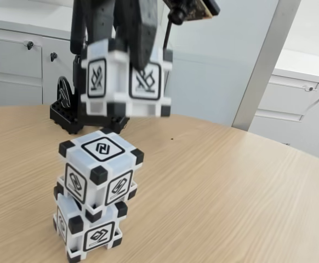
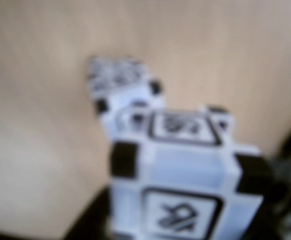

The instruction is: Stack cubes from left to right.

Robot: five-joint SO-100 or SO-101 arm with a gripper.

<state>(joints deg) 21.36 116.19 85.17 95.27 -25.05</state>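
Tool clamped on third cube, held in air above two-cube stack on bench. Cube slightly right of stack top, not touching; presumably kept high to clear top cube before lowering. Wrist view blurred.

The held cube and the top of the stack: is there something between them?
Nothing. In the fixed view the held cube hangs in the gripper above the upper stacked cube; between them shows only the arm's black base, far behind.
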